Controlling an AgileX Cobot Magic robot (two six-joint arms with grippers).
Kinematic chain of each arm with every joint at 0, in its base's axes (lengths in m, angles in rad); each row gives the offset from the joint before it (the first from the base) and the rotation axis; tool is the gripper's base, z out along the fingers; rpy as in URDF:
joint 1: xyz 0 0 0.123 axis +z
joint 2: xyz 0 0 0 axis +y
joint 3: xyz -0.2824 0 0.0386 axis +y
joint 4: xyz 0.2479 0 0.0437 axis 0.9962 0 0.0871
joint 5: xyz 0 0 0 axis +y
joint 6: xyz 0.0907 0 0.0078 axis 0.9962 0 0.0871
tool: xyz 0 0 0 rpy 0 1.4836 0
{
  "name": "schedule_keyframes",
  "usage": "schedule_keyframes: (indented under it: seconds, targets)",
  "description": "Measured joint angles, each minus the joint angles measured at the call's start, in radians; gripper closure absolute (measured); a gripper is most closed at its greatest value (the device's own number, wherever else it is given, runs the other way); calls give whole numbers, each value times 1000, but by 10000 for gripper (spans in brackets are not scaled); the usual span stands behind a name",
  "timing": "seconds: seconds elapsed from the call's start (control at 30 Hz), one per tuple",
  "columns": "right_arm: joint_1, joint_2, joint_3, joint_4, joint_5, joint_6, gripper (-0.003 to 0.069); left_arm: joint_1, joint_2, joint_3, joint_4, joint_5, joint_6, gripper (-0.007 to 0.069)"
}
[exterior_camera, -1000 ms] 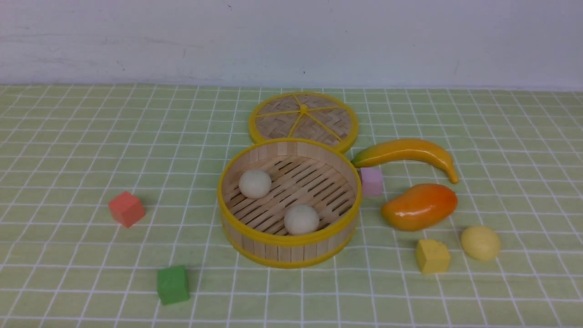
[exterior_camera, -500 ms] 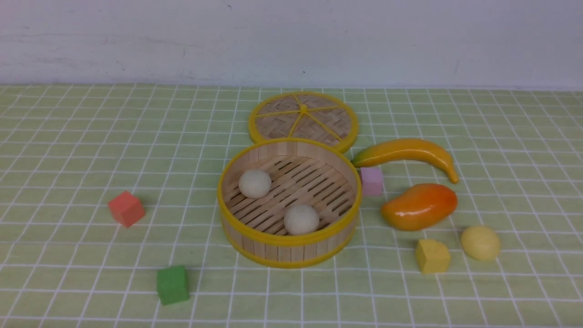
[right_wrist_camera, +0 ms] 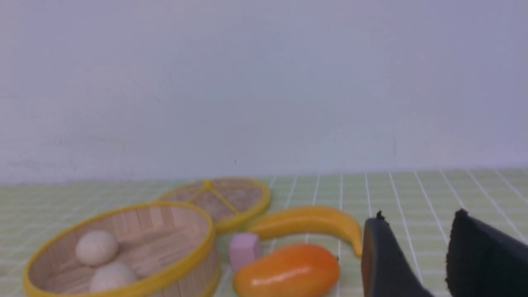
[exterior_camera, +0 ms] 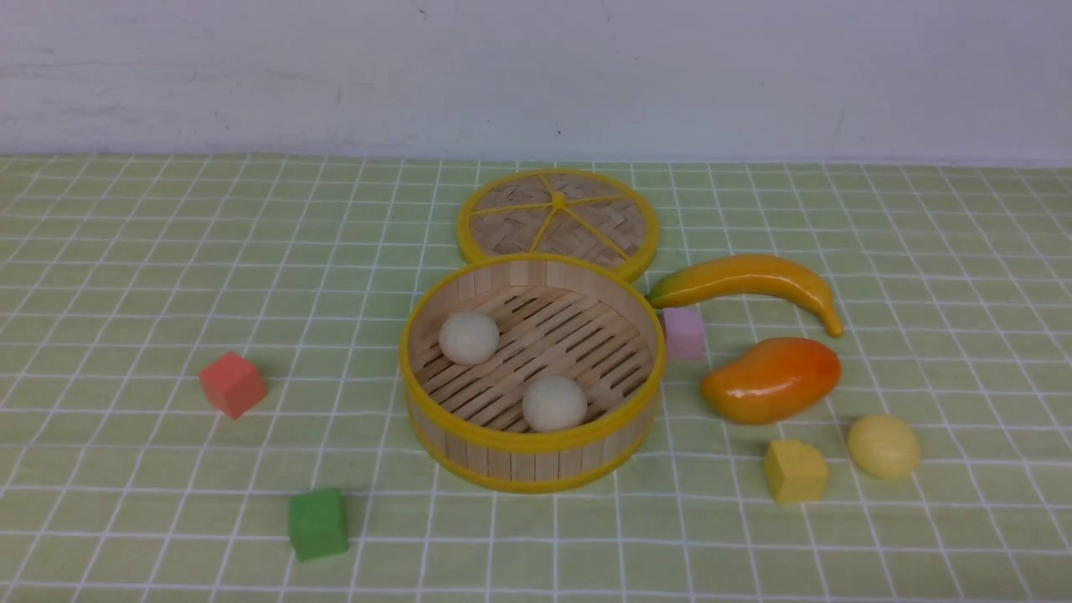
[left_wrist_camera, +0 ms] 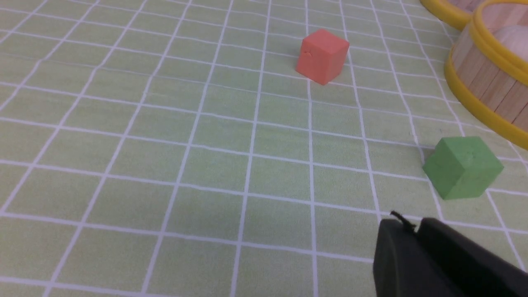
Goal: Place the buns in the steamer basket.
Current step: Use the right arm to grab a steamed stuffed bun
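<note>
Basket holds 2 buns (exterior_camera: 469,337) (exterior_camera: 554,403), lacks 1 bun (exterior_camera: 883,446); left jaws together, right jaws apart.

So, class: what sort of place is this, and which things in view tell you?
Probably a robot practice bench, not a real kitchen: a checked cloth against a bare wall, with a toy-like banana, mango and coloured cubes scattered about a steamer basket.

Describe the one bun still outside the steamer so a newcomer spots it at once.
Start at the round bamboo steamer basket with yellow rims. To its right lies a glossy orange mango; in front of that, nearer the camera, sits the pale yellow ball-shaped bun. Its neighbour, the yellow cube, has flat faces; the bun is smooth and round.
</note>
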Motion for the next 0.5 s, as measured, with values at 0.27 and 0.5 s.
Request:
schedule_keyframes:
  seconds: [0.27, 0.5]
  targets:
    - [0, 0, 0, 0, -167, 70, 419, 0, 0, 1, 0, 0, 0, 564]
    - [0, 0, -103, 0, -194, 84, 419, 0, 0, 1, 0, 0, 0, 554]
